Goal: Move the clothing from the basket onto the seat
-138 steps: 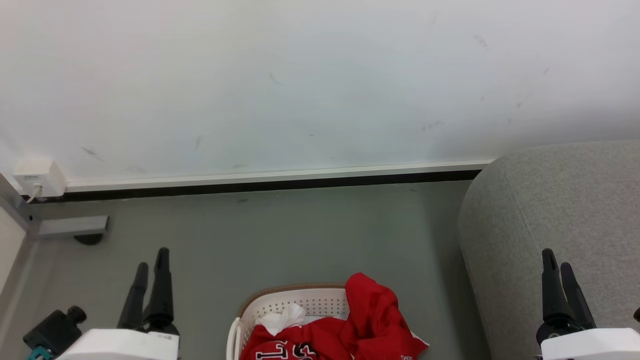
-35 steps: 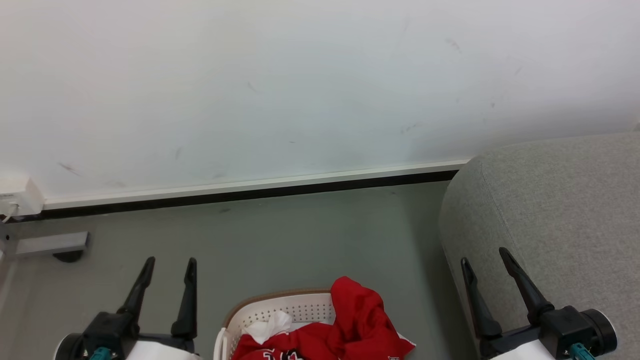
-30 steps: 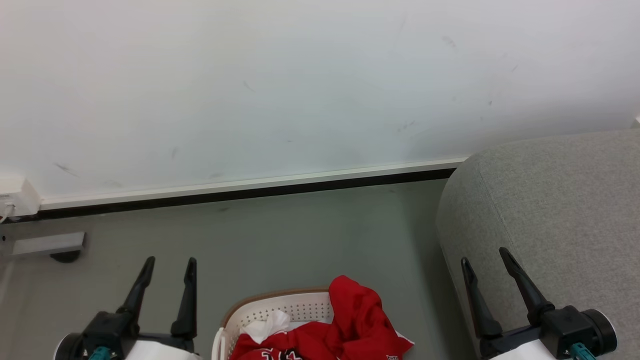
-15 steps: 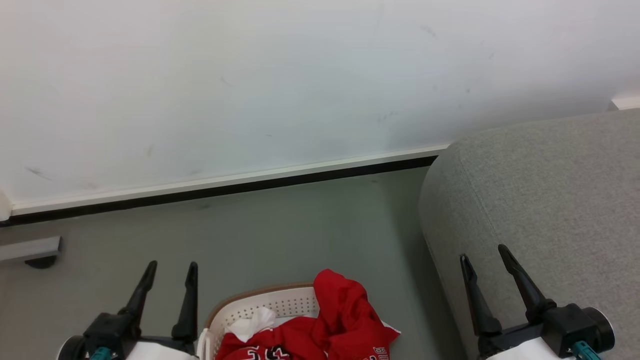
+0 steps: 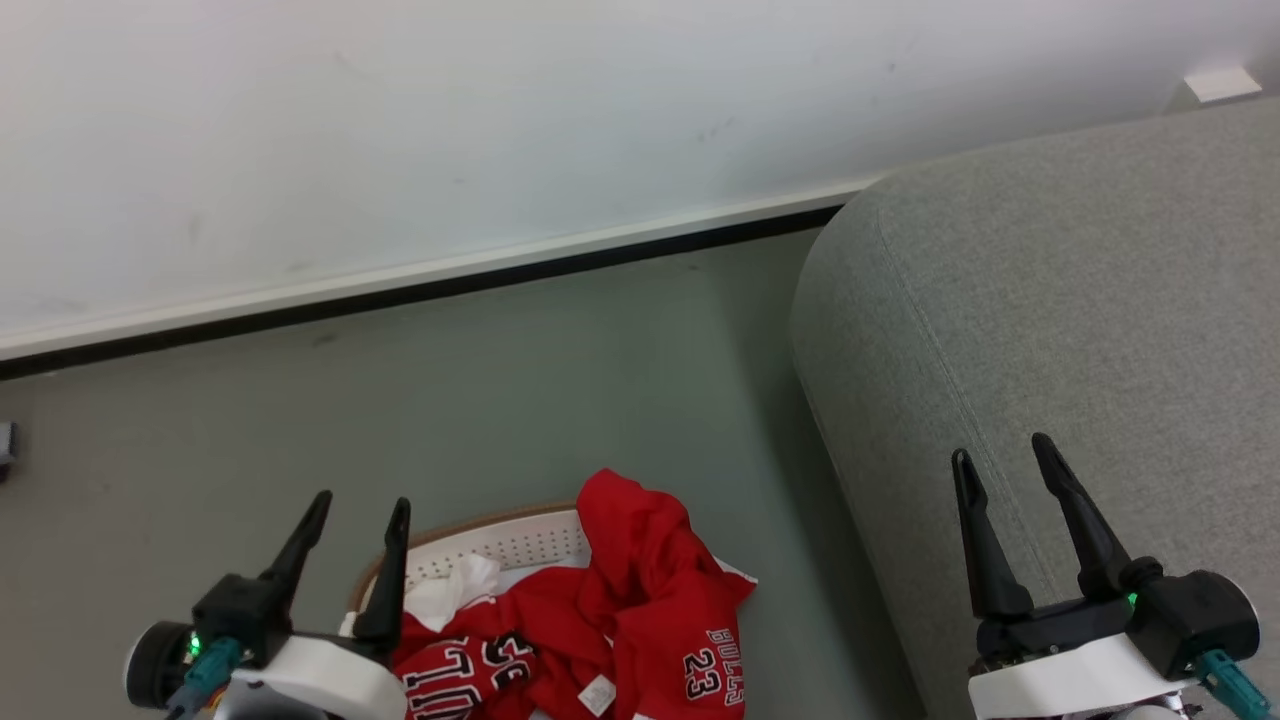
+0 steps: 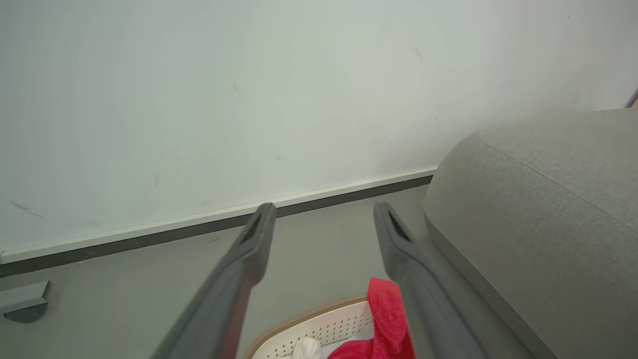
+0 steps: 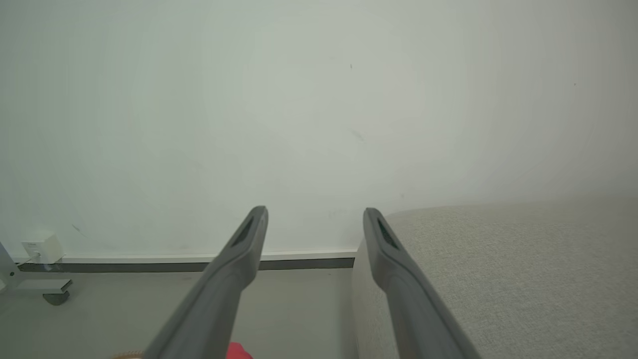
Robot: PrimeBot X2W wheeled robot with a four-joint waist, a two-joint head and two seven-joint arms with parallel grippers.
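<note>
The wall (image 5: 400,120) is running across the far side, meeting the grey floor (image 5: 500,400) along a white and black skirting strip. The seat (image 5: 1050,300) is standing at the right edge of the floor, its rounded end facing the wall, with nothing lying on the part that is showing.

The basket (image 5: 500,540) is sitting on the floor near its near edge, just left of the seat and apart from it. The clothing (image 5: 640,590) is lying heaped inside it: red folds are rising above the brown rim, and one piece lettered "BULLS 23" is hanging over the right side toward the seat. A crumpled white cloth (image 5: 450,598) is lying in the basket's left part, touching the red heap.

The left gripper (image 5: 361,499) is hovering at the basket's left rim with its fingers spread apart and nothing between them. The right gripper (image 5: 1002,447) is hovering above the seat's near left part, fingers likewise parted and gripping nothing.

In the right wrist view a small white box (image 7: 42,248) is sitting low on the wall.
</note>
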